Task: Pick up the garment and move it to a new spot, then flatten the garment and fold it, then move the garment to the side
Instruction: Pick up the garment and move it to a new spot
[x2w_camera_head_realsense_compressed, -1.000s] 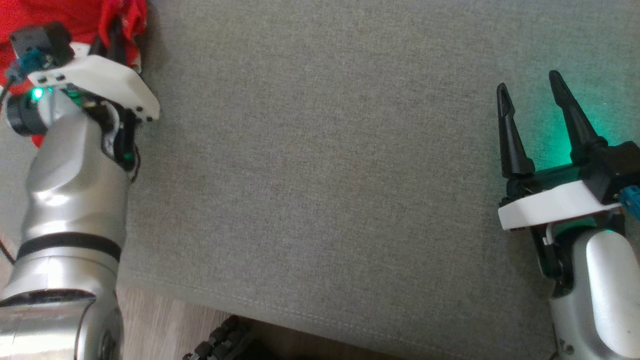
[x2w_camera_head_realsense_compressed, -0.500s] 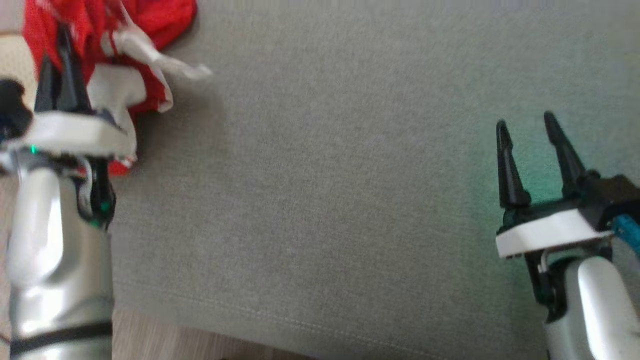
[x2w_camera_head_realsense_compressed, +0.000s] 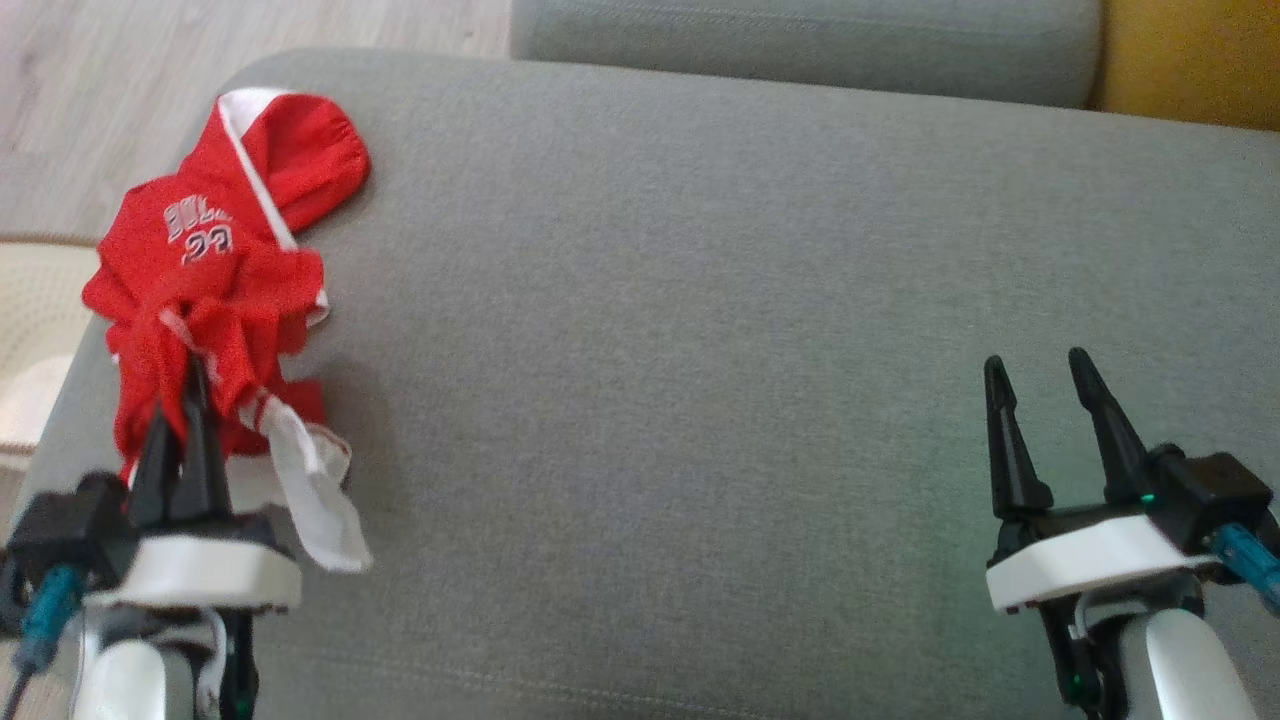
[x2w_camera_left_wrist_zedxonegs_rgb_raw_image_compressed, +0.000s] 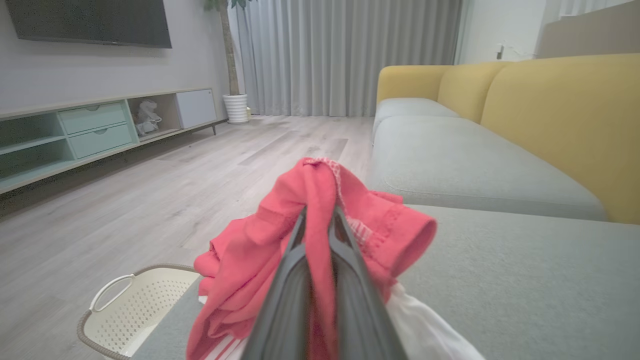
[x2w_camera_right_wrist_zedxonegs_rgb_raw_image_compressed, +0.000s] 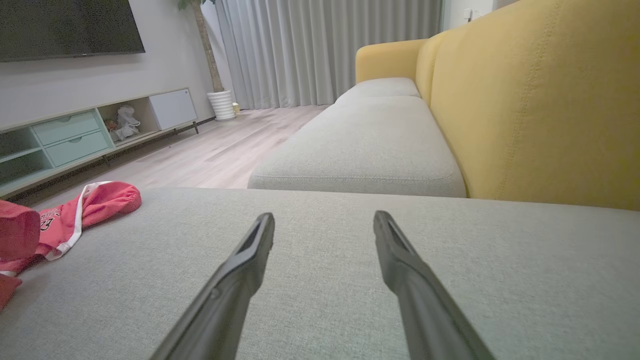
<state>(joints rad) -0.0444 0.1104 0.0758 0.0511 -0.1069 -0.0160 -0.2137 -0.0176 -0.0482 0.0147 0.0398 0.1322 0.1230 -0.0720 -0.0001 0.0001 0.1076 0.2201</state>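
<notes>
- Lying bunched at the left edge of the grey seat cushion (x2w_camera_head_realsense_compressed: 700, 300), toward its far left corner, the red garment (x2w_camera_head_realsense_compressed: 230, 260) is seen with one gather raised and the rest apparently resting on the cushion.
- That gather is pinched between the pressed-together fingers of the left gripper (x2w_camera_head_realsense_compressed: 180, 400). In the left wrist view, red cloth is draped over both fingertips.
- A white strip (x2w_camera_head_realsense_compressed: 310, 490) hangs loose from the bunch just beside the left gripper, on the side toward the cushion's middle.
- The step in hand is judged to be the pick-up and carry, and the broad bare middle of the cushion is suggested as the new spot.
- A lift high enough for the trailing cloth to clear the cushion is advised before any sideways travel, so that the bunch is not dragged and twisted.
- Only a thin fold seems to be held, so a slow, even motion is recommended, lest the fold be pulled out of the grip.
- The path is best kept inward from the left edge, because a pale basket (x2w_camera_left_wrist_zedxonegs_rgb_raw_image_compressed: 135, 300) stands on the floor just beyond it and a dropped garment could be lost there.
- The right gripper (x2w_camera_head_realsense_compressed: 1034, 358) is held empty with its fingers spread over the near right part of the cushion, well apart from the garment. It is best kept free to take a second edge once flattening is begun.
</notes>
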